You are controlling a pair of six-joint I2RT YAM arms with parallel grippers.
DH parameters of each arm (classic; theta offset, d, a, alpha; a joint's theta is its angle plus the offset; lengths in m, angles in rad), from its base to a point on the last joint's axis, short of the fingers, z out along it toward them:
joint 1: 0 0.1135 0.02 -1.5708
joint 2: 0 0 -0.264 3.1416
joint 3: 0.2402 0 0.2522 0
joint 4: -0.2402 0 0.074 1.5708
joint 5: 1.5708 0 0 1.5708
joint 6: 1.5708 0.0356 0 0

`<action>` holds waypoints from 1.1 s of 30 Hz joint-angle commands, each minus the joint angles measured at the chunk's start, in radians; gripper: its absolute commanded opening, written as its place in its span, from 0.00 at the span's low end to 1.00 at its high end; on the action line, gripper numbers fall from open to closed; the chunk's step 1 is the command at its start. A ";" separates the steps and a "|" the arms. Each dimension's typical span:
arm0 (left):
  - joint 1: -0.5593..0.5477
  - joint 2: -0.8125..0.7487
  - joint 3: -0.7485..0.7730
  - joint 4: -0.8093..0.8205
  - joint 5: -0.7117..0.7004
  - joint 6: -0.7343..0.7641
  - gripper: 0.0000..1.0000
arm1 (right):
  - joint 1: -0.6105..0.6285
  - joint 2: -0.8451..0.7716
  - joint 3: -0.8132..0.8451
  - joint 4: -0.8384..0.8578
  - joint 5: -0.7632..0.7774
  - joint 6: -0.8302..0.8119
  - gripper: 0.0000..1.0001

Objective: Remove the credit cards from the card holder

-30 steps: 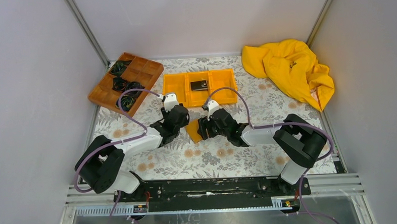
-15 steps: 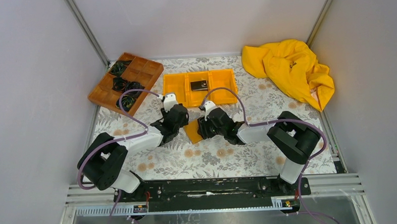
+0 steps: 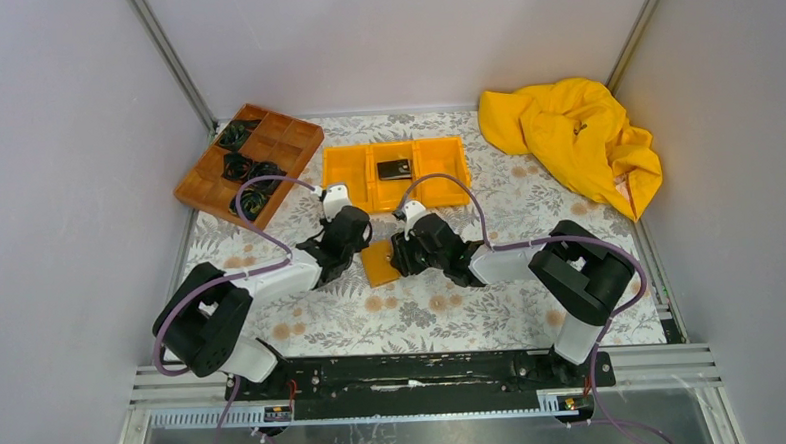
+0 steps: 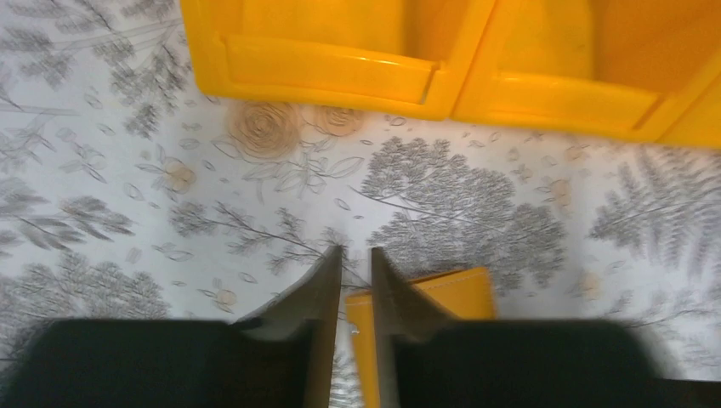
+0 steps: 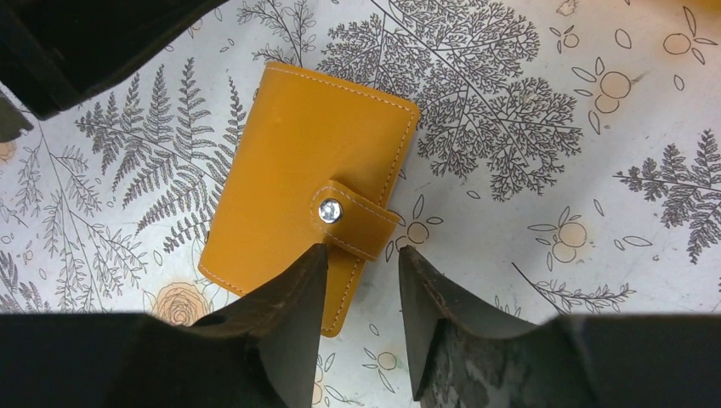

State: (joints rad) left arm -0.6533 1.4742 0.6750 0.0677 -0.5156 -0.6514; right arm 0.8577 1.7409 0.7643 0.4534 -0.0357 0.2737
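Though the floral table (image 3: 473, 314) carried an orange bin (image 3: 347, 182) at its middle, the card holder (image 5: 306, 178) lay on the cloth itself, just nearer than the bin, between both arms, flat and shut. No card showed in it.

Left gripper (image 4: 357, 276): jaws a narrow slit apart, clamped on nothing, just beside the holder's edge.

Right gripper (image 5: 364, 263): jaws wider apart, straddling the strap tab (image 5: 364, 231), not pinching it.

My reading: the snap (image 5: 330, 211) had to come undone first. You would have done well to pin the body flat with the left gripper and lift only the tab with the right, lest the whole holder slide.

Only the overhead view showed a black credit card (image 3: 395, 169) in the bin's middle compartment. Only the right wrist view showed the snap fastened.
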 commanded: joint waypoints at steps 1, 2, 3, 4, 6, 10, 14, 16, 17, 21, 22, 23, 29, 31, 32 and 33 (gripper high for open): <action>0.009 -0.026 -0.011 0.047 0.056 0.021 0.02 | 0.007 -0.035 0.021 0.004 0.014 0.004 0.46; 0.008 -0.028 -0.017 0.051 0.077 0.018 0.00 | 0.007 -0.033 0.024 -0.003 0.012 0.009 0.46; 0.009 -0.028 -0.023 0.063 0.098 0.019 0.00 | 0.007 -0.031 0.028 -0.009 0.006 0.009 0.47; 0.010 -0.028 -0.026 0.072 0.117 0.020 0.00 | 0.007 -0.029 0.031 -0.015 0.002 0.009 0.47; 0.010 -0.012 -0.024 0.074 0.131 0.017 0.00 | 0.007 -0.028 0.030 -0.021 -0.009 0.010 0.48; 0.011 0.057 0.014 0.017 0.144 0.000 0.00 | 0.007 -0.020 0.035 -0.039 -0.032 0.021 0.49; 0.012 0.129 0.043 0.002 0.259 -0.027 0.00 | 0.007 -0.004 0.044 -0.046 -0.053 0.029 0.56; 0.011 0.143 0.041 0.004 0.324 -0.039 0.00 | 0.007 -0.004 0.043 -0.039 -0.074 0.033 0.61; 0.011 0.142 0.038 0.004 0.354 -0.044 0.00 | 0.007 -0.006 0.041 -0.034 -0.085 0.037 0.62; 0.011 0.072 -0.013 0.027 0.434 -0.071 0.00 | 0.007 -0.002 0.037 -0.010 -0.124 0.057 0.62; 0.011 0.049 -0.030 0.031 0.445 -0.077 0.00 | 0.007 -0.001 0.036 -0.006 -0.134 0.062 0.58; 0.011 0.029 -0.047 0.031 0.447 -0.081 0.00 | 0.006 0.003 0.036 0.000 -0.145 0.068 0.55; 0.012 -0.035 -0.109 0.005 0.383 -0.091 0.00 | 0.007 0.006 0.032 0.019 -0.173 0.087 0.40; 0.012 -0.072 -0.124 0.002 0.380 -0.094 0.00 | 0.007 0.003 0.032 0.011 -0.144 0.085 0.27; 0.012 -0.096 -0.135 0.002 0.377 -0.095 0.00 | 0.007 0.002 0.032 0.008 -0.136 0.085 0.21; 0.012 -0.120 -0.142 -0.001 0.370 -0.098 0.00 | 0.007 0.002 0.032 0.006 -0.132 0.085 0.15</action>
State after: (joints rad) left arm -0.6407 1.4376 0.5621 0.0650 -0.1226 -0.7315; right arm 0.8577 1.7428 0.7719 0.4320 -0.1761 0.3519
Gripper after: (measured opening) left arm 0.009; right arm 0.239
